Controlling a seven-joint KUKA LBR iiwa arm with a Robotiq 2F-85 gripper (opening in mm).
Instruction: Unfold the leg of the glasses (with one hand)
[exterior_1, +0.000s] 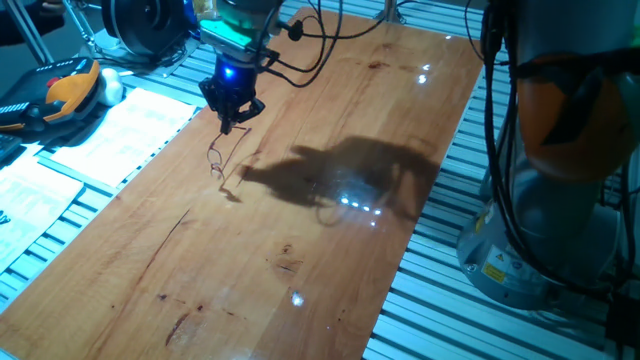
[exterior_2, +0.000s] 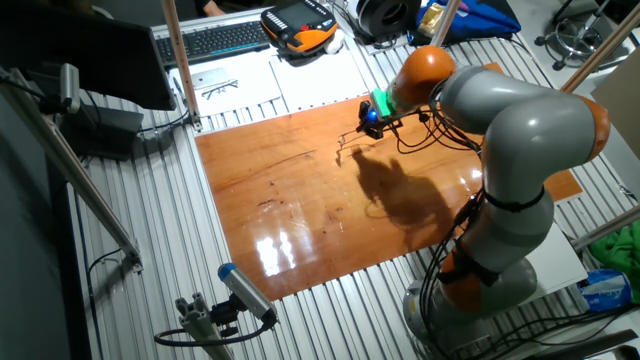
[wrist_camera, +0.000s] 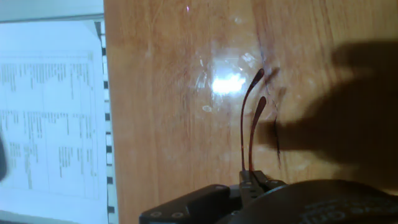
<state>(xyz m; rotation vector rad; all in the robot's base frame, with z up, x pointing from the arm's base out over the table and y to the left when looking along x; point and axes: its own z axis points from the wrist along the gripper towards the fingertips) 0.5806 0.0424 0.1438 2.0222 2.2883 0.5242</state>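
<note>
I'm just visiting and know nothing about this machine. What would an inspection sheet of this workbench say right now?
Surface: wooden tabletop, glossy, with light glare.
Job's things: glasses hanging from the hand, lifted above the wood; both legs lie close together.
Clutter: printed paper sheets beside the wood.
Grippers: hand shut on the glasses frame, blue light glowing.
Cables: black cables trailing from the hand.
Surroundings: keyboard, slatted metal bench.

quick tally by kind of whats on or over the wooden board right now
glasses: 1
end effector: 1
total: 2
The glasses hang from the end effector, with their lower end above the wooden board.
</note>
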